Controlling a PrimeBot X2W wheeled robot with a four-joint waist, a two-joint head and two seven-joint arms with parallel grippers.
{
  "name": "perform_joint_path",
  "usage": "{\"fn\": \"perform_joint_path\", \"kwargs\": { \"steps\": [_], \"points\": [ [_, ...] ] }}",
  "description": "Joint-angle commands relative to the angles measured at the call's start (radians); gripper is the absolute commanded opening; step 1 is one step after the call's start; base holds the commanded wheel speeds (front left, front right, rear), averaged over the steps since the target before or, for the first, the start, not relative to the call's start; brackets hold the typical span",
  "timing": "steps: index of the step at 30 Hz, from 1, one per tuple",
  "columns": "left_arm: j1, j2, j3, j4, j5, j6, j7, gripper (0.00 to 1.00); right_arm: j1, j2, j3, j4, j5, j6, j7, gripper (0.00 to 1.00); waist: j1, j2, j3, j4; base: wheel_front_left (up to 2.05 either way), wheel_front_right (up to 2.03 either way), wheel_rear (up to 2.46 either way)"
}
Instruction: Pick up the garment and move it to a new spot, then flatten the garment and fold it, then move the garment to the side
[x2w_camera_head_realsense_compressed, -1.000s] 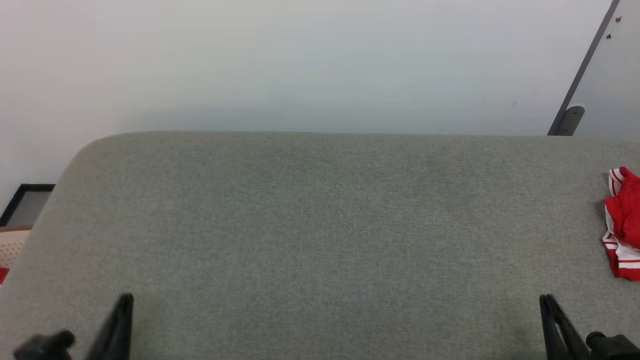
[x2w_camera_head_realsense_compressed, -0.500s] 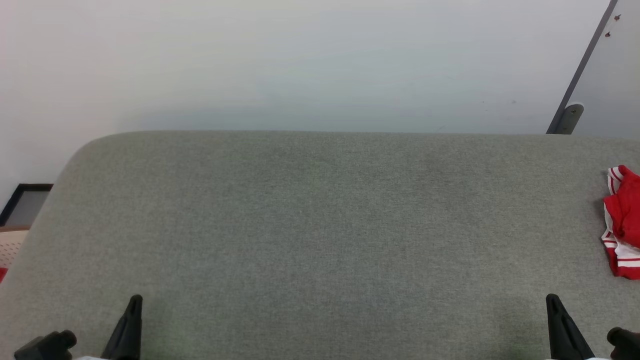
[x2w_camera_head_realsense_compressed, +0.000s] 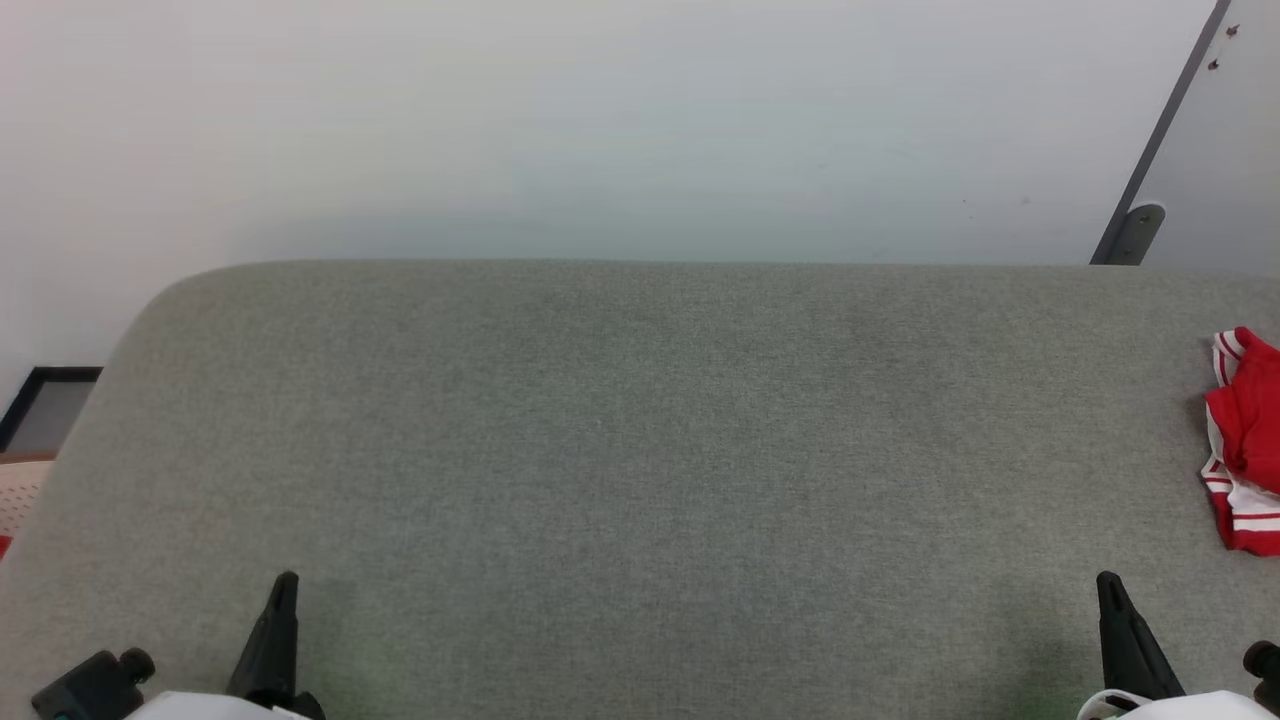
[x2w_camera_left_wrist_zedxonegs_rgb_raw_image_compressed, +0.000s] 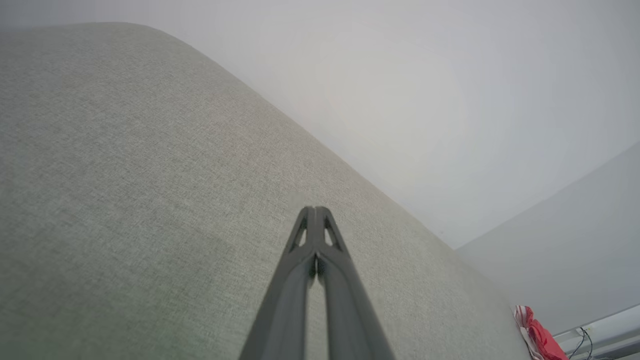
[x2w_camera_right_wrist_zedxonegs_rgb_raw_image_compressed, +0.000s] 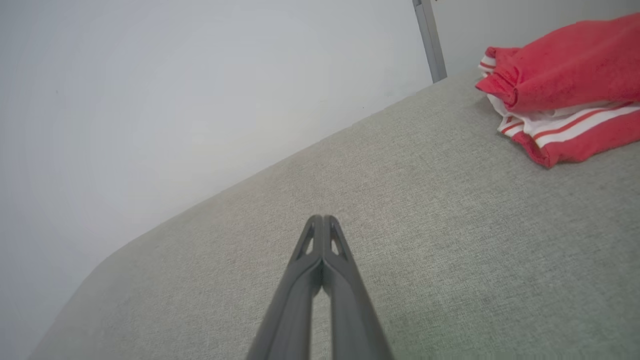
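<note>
Left gripper (x2w_camera_head_realsense_compressed: 286, 582), right gripper (x2w_camera_head_realsense_compressed: 1104, 582): tips together, formerly apart.

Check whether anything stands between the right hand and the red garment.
Nothing visible does. The garment lies bunched at the right end of the grey padded surface, and bare surface is all that separates it from the right hand, which is shut and empty.

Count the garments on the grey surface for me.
1. The red garment lies bunched at the right of the grey surface, ahead of the right gripper and apart from it. The head view cuts it off, so more could lie beyond.
</note>
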Motion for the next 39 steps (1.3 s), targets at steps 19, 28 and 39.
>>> {"fn": "perform_joint_path", "kwargs": {
  "steps": [19,28,39],
  "points": [
    [-0.056,-0.06,0.041,-0.009,-0.193,-0.001,0.072,0.0,-0.065,0.006,-0.011,0.003,0.308,-0.001,0.071,0.0,0.0,-0.0001,0.005,-0.005,0.0,0.0,0.0],
    [-0.07,-0.087,0.054,-0.008,-0.264,-0.001,0.099,0.0,-0.08,0.008,-0.014,0.009,0.423,-0.001,0.098,0.0,0.0,-0.0001,0.008,-0.007,0.0,0.0,0.0],
    [-0.084,-0.115,0.066,-0.007,-0.336,-0.002,0.127,0.0,-0.095,0.011,-0.016,0.015,0.54,-0.001,0.126,0.0,0.0,-0.0001,0.01,-0.01,0.0,0.0,0.0]
  ]
}}
